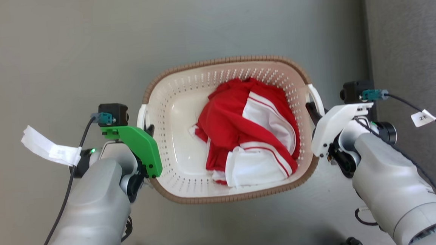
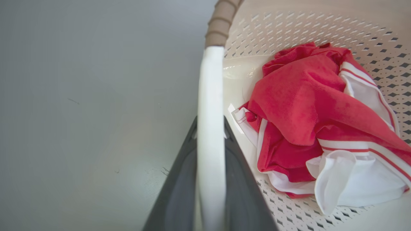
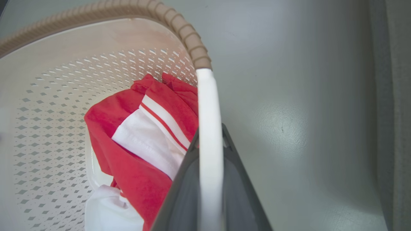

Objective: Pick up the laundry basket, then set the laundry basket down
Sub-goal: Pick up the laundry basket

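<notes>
laundry basket [image 1: 222, 61], left gripper [image 1: 149, 131] and right gripper [image 1: 310, 111] clamping its handles [image 1: 316, 95]

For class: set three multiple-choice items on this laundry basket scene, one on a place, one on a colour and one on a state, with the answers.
1. Where is the red and white garment?
A. On the floor
B. Inside the laundry basket
C. Over an arm

2. What colour is the basket's rim?
A. Brown
B. Blue
C. Black

3. What are the left gripper and right gripper doing?
A. Hanging open above the garment
B. Pinching the garment
C. Each shut on a white side handle

Answers: 1 B, the basket surrounds it. 2 A, a brown woven-look band rings the top. 3 C, each wrist view shows a handle between dark fingers.
</notes>
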Robot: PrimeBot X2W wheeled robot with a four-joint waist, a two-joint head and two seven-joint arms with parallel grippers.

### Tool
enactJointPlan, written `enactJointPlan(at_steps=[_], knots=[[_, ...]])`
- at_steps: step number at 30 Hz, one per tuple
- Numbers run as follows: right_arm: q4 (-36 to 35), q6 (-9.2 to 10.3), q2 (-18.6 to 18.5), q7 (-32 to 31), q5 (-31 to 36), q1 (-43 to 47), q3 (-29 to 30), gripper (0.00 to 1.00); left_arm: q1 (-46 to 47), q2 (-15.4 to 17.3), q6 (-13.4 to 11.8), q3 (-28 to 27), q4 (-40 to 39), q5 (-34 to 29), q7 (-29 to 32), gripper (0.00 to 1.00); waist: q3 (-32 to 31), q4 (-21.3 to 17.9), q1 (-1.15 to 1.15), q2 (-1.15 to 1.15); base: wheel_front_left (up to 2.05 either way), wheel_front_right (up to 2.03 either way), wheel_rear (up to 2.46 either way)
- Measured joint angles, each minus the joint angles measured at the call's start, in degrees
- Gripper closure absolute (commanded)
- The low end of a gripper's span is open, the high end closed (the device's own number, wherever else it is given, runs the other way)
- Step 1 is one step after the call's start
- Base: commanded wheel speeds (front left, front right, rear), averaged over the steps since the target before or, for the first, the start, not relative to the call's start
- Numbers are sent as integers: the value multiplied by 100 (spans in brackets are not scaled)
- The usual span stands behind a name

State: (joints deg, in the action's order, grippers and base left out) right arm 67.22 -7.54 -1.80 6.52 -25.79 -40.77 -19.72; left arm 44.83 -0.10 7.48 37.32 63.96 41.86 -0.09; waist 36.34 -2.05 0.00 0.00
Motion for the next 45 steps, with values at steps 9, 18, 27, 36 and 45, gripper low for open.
enactJointPlan(at_steps=[9, 18, 27, 36, 45], knots=[[92, -1, 5, -263, -261, 246, -218, 100, -211, -10, 5, 78, 67, 287, 260, 100, -770, -102, 0, 0, 0, 0, 0], [121, -1, 4, -506, -435, 430, -405, 100, -434, -9, 5, 167, 89, 464, 522, 100, -1373, -162, 0, 0, 0, 0, 0], [122, -1, 7, -818, -613, 614, -650, 100, -671, 8, 5, 180, 172, 719, 822, 100, -2013, -201, 0, 0, 0, 0, 0], [116, 0, 7, -1144, -791, 770, -858, 100, -904, 44, 5, 189, 189, 1002, 1136, 100, -2577, -223, 0, 0, 0, 0, 0], [140, 1, 13, -1447, -948, 980, -1021, 100, -1147, 69, 5, 192, 218, 1200, 1444, 100, -3101, -228, 0, 0, 0, 0, 0]])
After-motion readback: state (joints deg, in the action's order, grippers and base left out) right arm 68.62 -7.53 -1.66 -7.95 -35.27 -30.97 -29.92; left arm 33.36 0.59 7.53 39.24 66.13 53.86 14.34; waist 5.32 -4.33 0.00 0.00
